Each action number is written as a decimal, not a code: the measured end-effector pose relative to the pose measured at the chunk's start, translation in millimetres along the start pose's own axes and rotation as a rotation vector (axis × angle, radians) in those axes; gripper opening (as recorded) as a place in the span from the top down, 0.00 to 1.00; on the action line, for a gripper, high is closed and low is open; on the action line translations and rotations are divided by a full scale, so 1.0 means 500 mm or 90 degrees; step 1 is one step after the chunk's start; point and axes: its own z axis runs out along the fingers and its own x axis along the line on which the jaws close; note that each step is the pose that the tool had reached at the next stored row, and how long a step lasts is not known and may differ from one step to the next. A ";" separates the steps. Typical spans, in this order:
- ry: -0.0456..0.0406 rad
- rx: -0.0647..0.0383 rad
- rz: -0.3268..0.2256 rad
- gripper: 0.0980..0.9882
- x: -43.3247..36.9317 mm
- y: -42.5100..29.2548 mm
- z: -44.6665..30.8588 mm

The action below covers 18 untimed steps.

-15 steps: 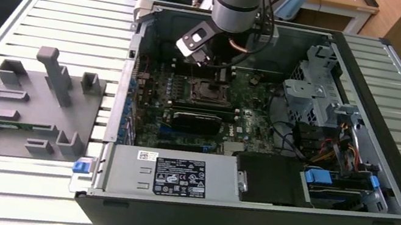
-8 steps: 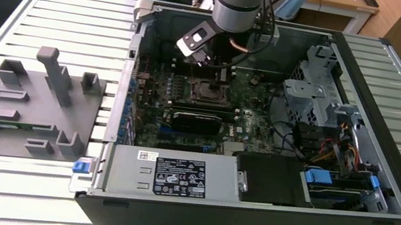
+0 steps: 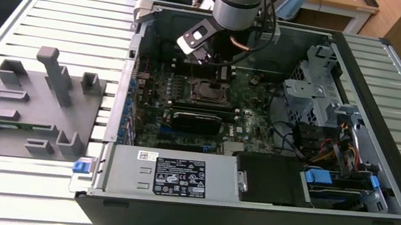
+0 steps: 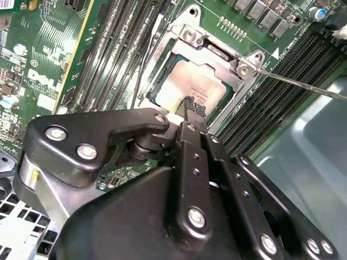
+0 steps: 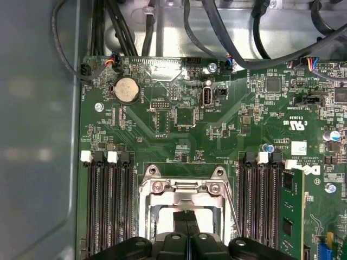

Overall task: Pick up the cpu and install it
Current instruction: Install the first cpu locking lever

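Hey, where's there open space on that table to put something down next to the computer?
The slatted table is bare beyond the grey fixture tray, beside the computer case. Inside the case is crowded: the gripper sits over the cpu.

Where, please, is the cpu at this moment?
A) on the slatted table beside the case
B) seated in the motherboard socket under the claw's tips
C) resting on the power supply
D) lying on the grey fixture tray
B: in the second wrist view the cpu lies in the socket frame, with the claw at its edge.
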 end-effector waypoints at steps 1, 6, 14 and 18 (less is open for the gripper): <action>0.0000 0.000 0.000 0.99 0.000 0.000 -0.001; 0.0000 0.000 0.000 0.99 0.000 0.000 -0.005; -0.0001 0.000 0.000 0.99 0.000 0.000 -0.008; 0.0000 0.000 0.000 0.99 0.000 0.000 -0.009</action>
